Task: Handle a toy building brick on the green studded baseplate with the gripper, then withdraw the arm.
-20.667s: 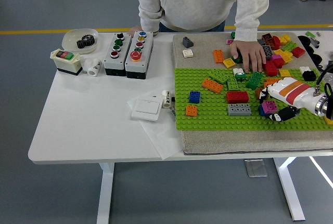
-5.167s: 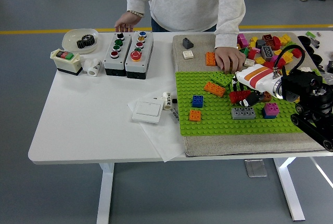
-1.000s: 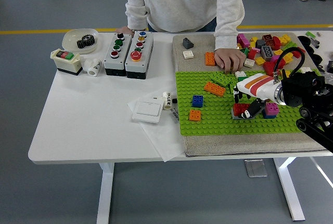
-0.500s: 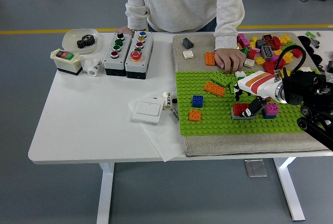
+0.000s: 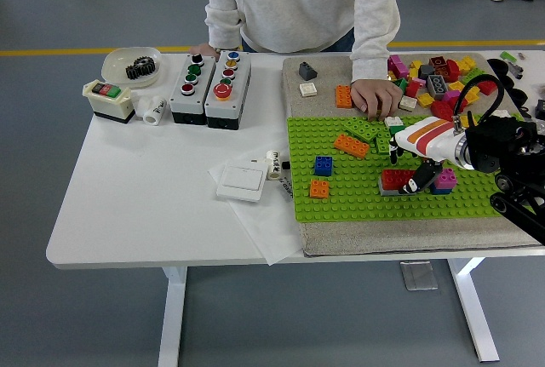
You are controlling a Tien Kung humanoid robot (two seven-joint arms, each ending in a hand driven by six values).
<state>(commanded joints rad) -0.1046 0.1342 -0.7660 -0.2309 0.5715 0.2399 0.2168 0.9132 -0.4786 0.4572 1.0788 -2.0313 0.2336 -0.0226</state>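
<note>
Green baseplate [image 5: 358,201]: on the mat, right half of the table; a person's hand [image 5: 373,96] rests at its far edge.
Red brick [image 5: 395,178]: seated on a grey brick [image 5: 385,189], right of centre.
Right hand [image 5: 412,181]: directly over the red brick's right end, dark fingers [image 5: 409,186] open behind it, only the thumb reaching across it (nothing is gripped).
Advice: keep the fingers open, lift straight up, then retreat rightward, clear of the pink brick [image 5: 444,180].
</note>
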